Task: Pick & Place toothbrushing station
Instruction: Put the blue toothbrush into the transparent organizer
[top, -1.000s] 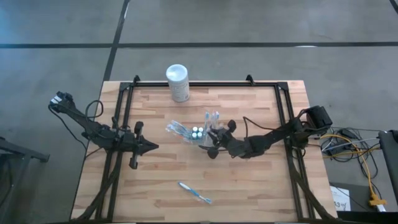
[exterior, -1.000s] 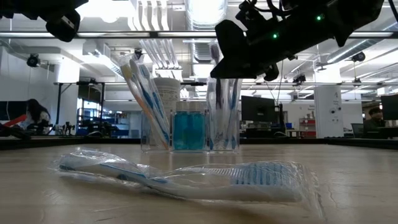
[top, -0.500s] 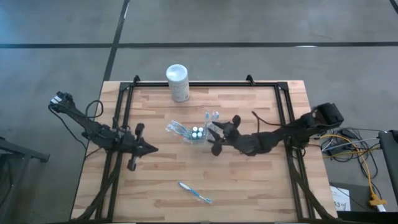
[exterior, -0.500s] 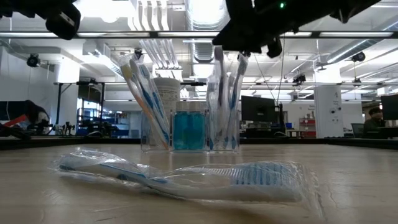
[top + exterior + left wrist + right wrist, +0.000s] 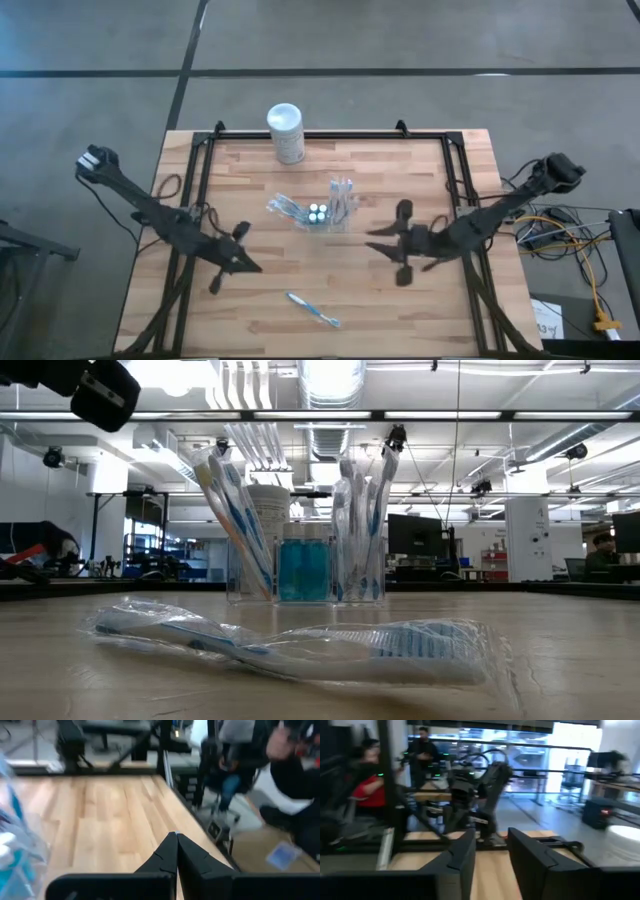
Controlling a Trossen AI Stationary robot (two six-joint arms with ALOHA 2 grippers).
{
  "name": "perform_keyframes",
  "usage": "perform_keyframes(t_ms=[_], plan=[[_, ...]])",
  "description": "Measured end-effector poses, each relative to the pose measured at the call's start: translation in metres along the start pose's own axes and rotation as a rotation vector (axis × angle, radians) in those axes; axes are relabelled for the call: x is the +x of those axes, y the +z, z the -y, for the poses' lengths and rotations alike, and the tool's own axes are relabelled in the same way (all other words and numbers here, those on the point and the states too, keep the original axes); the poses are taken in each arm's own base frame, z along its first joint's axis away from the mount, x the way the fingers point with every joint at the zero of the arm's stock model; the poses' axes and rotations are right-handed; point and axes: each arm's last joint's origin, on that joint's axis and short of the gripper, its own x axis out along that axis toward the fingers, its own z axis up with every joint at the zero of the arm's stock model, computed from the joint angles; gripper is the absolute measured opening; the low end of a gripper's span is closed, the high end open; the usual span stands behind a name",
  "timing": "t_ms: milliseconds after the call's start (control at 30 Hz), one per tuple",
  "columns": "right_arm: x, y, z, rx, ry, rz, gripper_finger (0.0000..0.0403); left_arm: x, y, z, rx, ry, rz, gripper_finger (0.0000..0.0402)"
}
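Toothbrushing station [image 5: 322, 212] stands upright mid-worktop [image 5: 420, 180], apparently placed; right pincer [image 5: 398, 243] beside it released, left pincer [image 5: 240, 262] clenched empty.

The toothbrushing station [image 5: 322, 213] stands mid-table between my left gripper [image 5: 252, 266] and right gripper [image 5: 378, 243]; canister [image 5: 286, 133] behind it, wrapped toothbrush [image 5: 313, 309] before it.

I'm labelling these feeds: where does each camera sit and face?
High: overhead, straight down on the table, both arms, holder.
Low: tabletop height, facing the holder, wrapped toothbrush, room behind.
Left wrist: past the shut left pincer across the table.
Right wrist: past the open right pincer toward the room.
High and low share the holder.
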Motion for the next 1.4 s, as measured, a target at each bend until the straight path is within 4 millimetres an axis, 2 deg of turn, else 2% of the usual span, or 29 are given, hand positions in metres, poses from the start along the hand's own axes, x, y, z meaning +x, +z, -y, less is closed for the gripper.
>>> perform_keyframes(t_ms=[167,267,367,467,733,833,1033,1200,1400], plan=[[-0.034,-0.011,0.005,0.049,0.044,-0.015,0.0047,0.037,0.004,0.014,0.026,-0.057,-0.125,0.0011],[-0.047,-0.026,0.011,0.119,0.059,-0.017,0.0016,0.062,0.005,0.024,0.059,-0.1,-0.193,0.0015],[-0.054,-0.047,0.016,0.169,0.061,-0.066,0.0012,0.089,0.006,0.033,0.101,-0.111,-0.284,0.0024],[-0.058,-0.064,0.019,0.223,0.055,-0.094,0.0013,0.113,0.004,0.04,0.138,-0.08,-0.446,0.0044],[-0.056,-0.089,0.016,0.238,0.043,-0.127,0.0013,0.168,-0.006,0.052,0.226,-0.005,-0.776,0.0142],[-0.051,-0.088,0.012,0.235,0.04,-0.133,0.0013,0.181,-0.012,0.05,0.306,0.062,-0.855,0.0181],[-0.039,-0.081,0.002,0.194,0.042,-0.126,0.0013,0.199,-0.025,0.038,0.312,0.099,-0.929,0.0231],[-0.033,-0.073,-0.003,0.172,0.047,-0.111,0.0013,0.205,-0.039,0.033,0.277,0.026,-1.0,0.024],[-0.031,-0.067,-0.004,0.154,0.049,-0.094,0.0013,0.21,-0.052,0.027,0.327,0.059,-1.029,0.0233]])
